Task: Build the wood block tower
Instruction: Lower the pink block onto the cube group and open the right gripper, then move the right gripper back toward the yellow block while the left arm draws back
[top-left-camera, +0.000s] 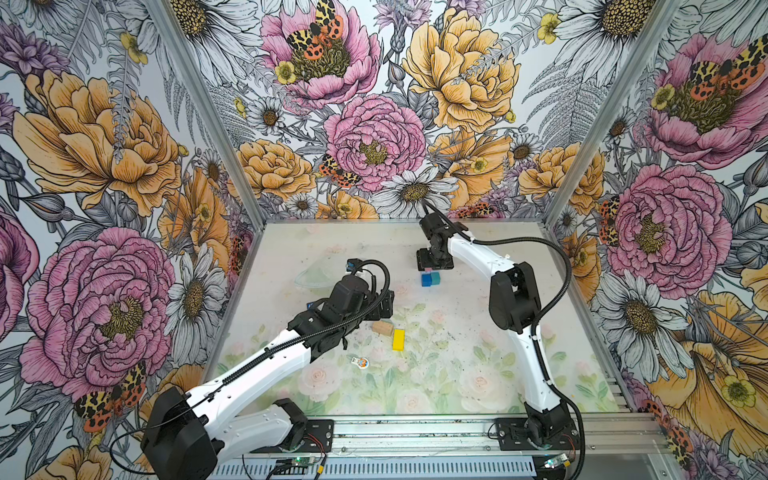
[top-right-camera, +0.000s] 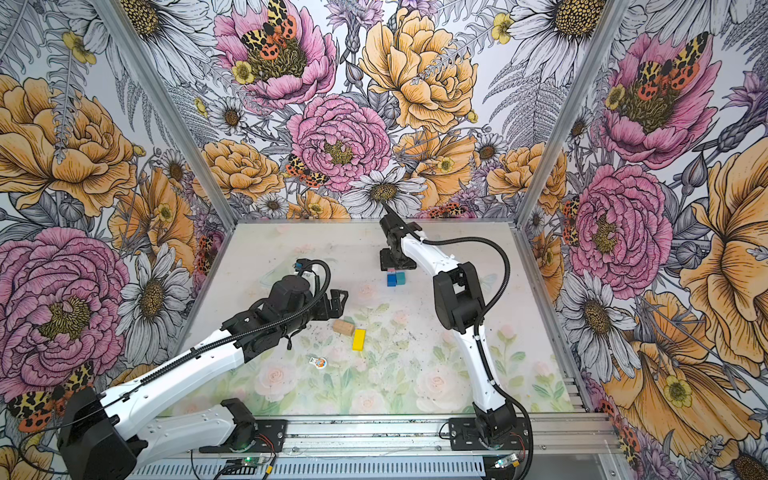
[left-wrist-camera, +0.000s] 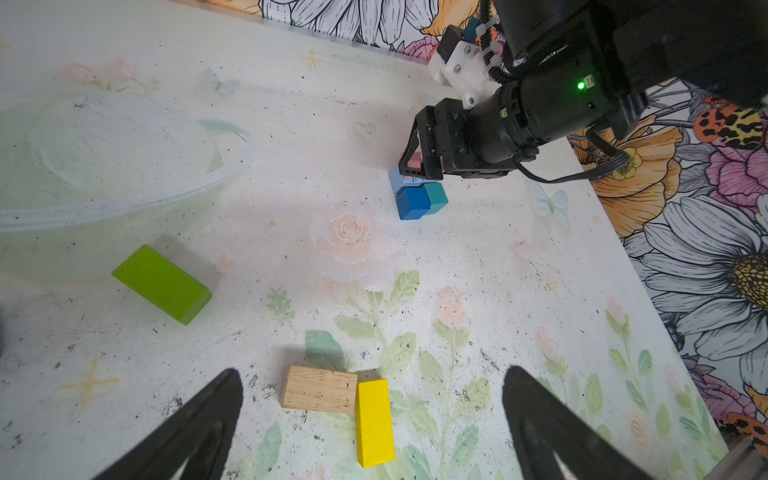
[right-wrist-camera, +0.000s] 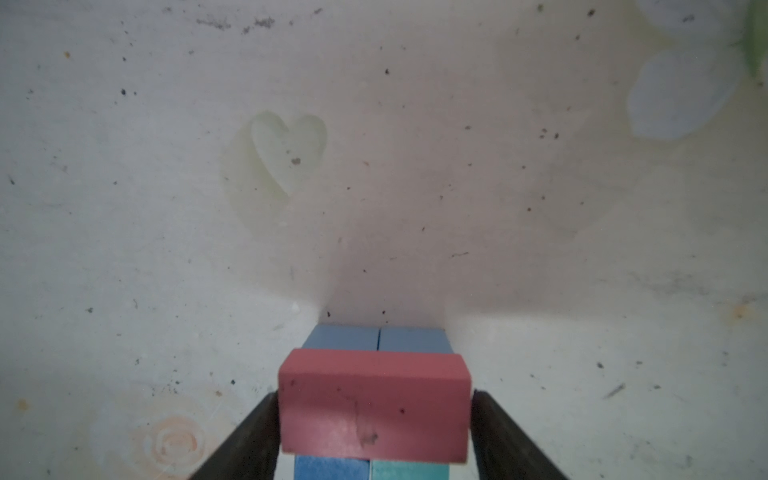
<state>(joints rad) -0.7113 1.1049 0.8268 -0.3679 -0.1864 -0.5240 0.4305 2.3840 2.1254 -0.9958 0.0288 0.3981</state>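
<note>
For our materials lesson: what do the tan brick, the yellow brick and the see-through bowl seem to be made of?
Tan brick: bare, unpainted wood, with visible grain.
Yellow brick: probably wood under smooth, opaque yellow paint; no grain shows.
Bowl: likely thin clear plastic, since the table's print shows through it and its rim is pale; glass cannot be ruled out.

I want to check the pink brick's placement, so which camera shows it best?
The right wrist view: the pink brick fills the foreground, lying across the blue cubes between the right claw fingers. The left wrist view shows it partly hidden by that claw; in both top views it is mostly hidden.
</note>
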